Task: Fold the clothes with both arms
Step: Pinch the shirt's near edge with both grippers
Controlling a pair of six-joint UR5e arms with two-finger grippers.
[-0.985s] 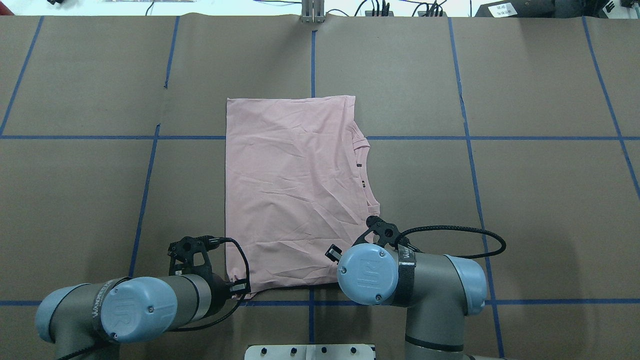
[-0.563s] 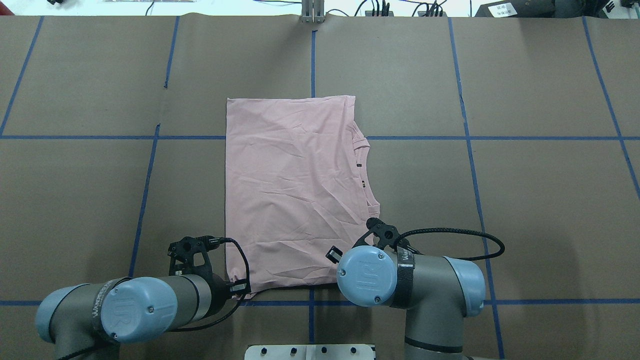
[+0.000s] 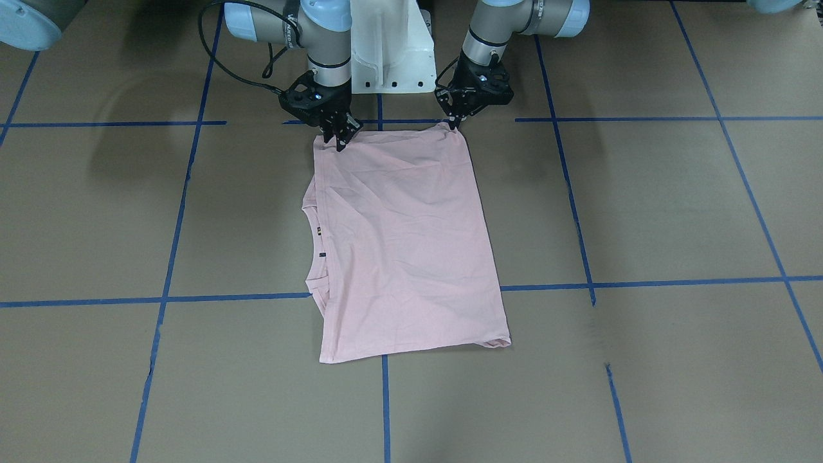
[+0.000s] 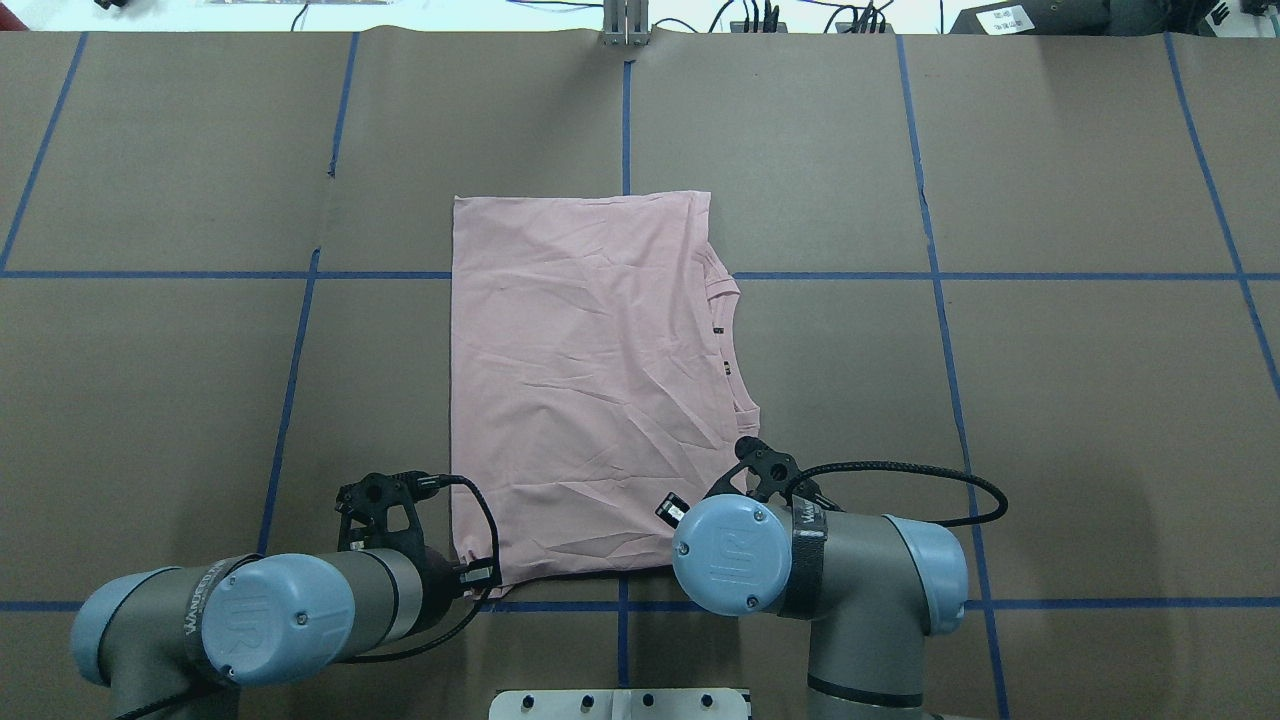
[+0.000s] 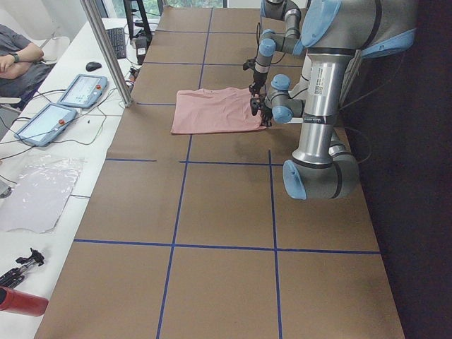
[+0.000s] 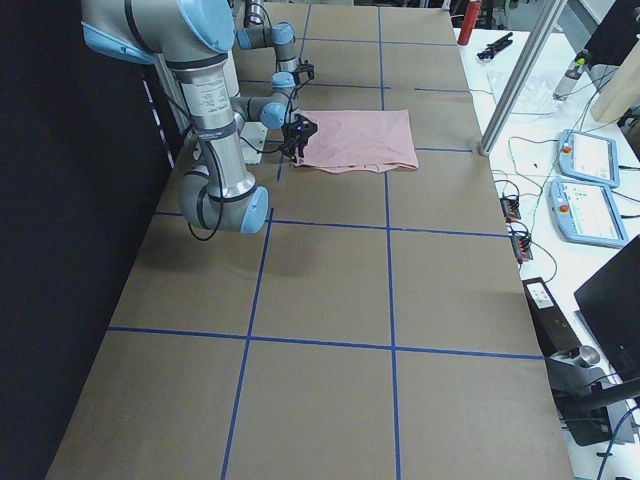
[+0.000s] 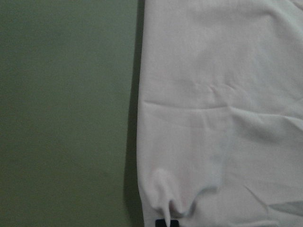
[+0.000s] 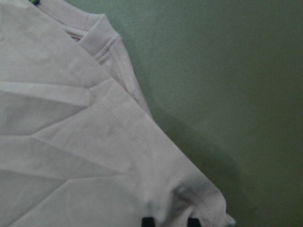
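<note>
table (image 4: 1100, 450) — brown paper | blue tape grid (image 4: 1000, 276) | white side bench (image 5: 88, 152) — cluttered

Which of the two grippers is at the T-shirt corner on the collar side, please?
The right gripper: its T-shirt corner lies on the collar side, whereas the left gripper is at the corner on the plain, straight edge.

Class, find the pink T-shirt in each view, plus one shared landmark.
Front-facing: T-shirt, centre.
Overhead: T-shirt, centre.
Exterior left: T-shirt, upper middle.
Exterior right: T-shirt, upper middle.
Left wrist: T-shirt, right half.
Right wrist: T-shirt, left half.
Landmark: blue tape grid, exterior views only.
</note>
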